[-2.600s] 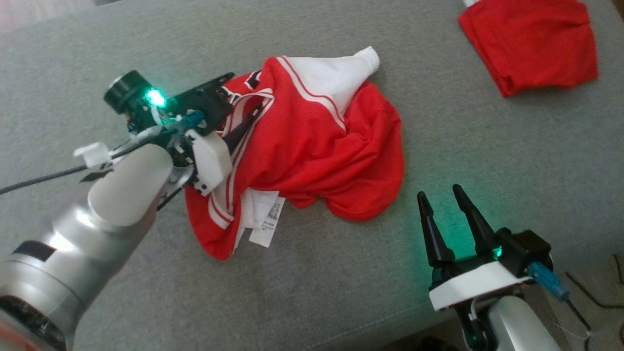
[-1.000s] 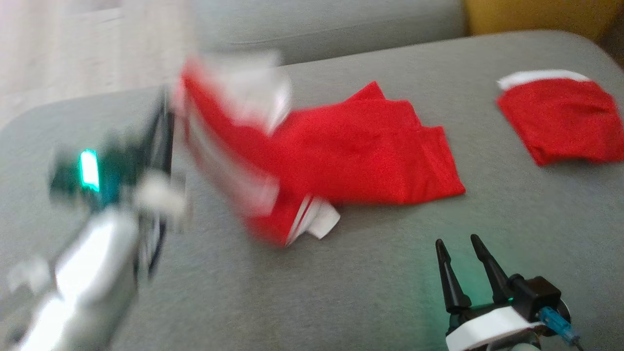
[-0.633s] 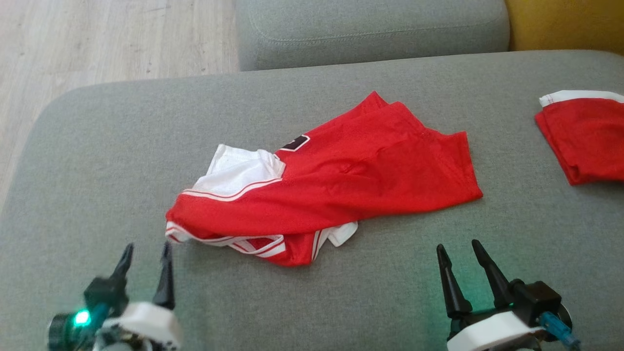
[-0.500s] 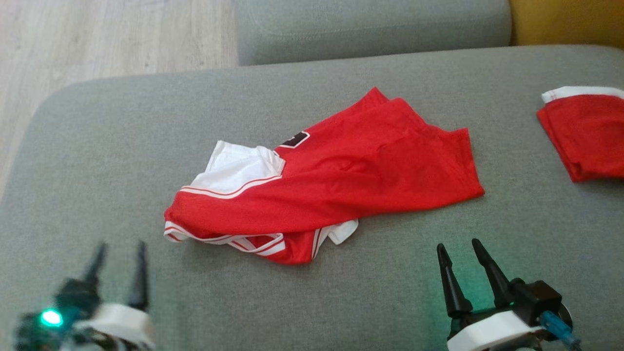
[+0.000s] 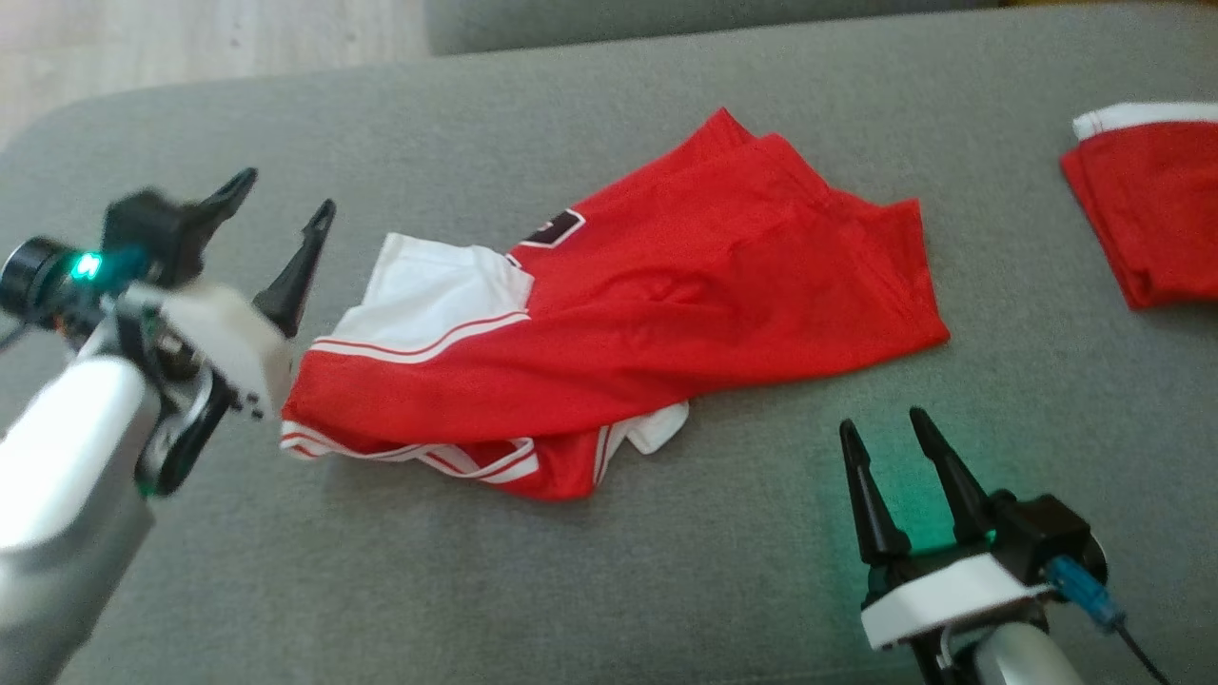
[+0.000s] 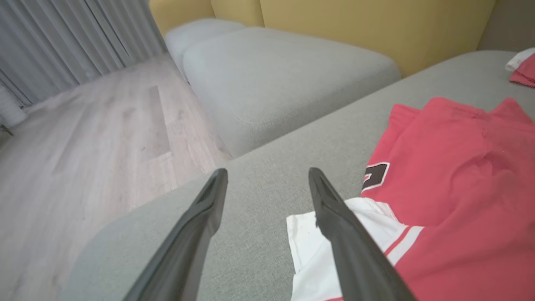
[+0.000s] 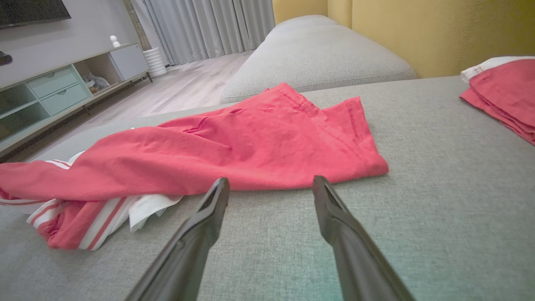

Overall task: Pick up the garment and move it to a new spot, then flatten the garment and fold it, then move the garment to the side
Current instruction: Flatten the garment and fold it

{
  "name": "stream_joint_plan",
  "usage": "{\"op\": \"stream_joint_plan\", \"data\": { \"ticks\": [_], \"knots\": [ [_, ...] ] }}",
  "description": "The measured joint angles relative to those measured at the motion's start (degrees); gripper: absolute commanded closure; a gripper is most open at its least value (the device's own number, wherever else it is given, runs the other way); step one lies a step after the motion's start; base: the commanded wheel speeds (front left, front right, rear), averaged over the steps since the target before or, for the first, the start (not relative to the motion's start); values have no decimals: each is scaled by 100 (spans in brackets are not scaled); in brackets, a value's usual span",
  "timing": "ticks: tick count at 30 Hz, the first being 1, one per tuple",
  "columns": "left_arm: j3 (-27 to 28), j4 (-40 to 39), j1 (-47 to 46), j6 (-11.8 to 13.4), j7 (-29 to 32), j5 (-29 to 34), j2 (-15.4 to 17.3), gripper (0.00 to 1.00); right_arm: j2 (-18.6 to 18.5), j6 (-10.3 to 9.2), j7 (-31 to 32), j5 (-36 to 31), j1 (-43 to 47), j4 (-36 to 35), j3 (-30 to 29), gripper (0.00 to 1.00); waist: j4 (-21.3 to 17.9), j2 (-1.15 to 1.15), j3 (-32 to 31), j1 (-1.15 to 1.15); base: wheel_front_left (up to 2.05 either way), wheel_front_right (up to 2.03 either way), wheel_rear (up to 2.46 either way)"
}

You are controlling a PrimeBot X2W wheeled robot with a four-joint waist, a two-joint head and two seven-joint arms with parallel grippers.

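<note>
Red garment lies left-to-right, white end leftward; left claw and right claw gape empty.

garment: red jersey-like cloth, loosely spread, not yet flat or folded
colour: red, with a white panel at its left end and red-and-white striped trim along the near edge
mark: black patch, white-bordered, just beside the panel
pose: slack, wrinkled, layers overlapping, hem to the right
place: middle of the grey cushion
</note>
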Motion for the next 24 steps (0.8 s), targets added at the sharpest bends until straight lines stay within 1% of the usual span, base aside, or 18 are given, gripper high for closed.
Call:
{"op": "stream_joint_plan", "data": {
  "ticks": [2, 4, 7, 13, 15, 17, 24],
  "knots": [
    [-107, 335, -272, -234, 365, -81, -116, 0, -4, -1, 0, 0, -92, -16, 20, 0, -78, 0, 100, 0, 0, 0, 0],
    [-241, 641, -509, -402, 721, -146, -215, 0, -9, -1, 0, 0, -122, -14, 26, 0, -163, 0, 193, 0, 0, 0, 0],
    [-369, 1006, -781, -538, 1090, -236, -305, 0, -11, -1, 0, 0, -148, -14, 40, 0, -297, 0, 342, 0, 0, 0, 0],
    [-477, 1617, -1160, -649, 1662, -456, -401, 0, -8, 0, 0, 0, -243, -54, 47, 0, -525, 0, 685, 0, 0, 0, 0],
    [-553, 1781, -1203, -653, 1802, -522, -411, 0, -4, 0, -1, 1, -337, -55, 54, 0, -607, 0, 772, 0, 0, 0, 0],
    [-575, 1946, -1227, -693, 1896, -586, -411, 0, -3, -1, 0, 1, -414, -57, 53, 0, -686, 0, 842, -1, 0, 0, 0],
    [-575, 2353, -1282, -701, 2014, -776, -372, 0, 4, -1, -1, 3, -436, -75, 53, 0, -876, 0, 1023, -1, 0, 0, 0]
  ]
}}
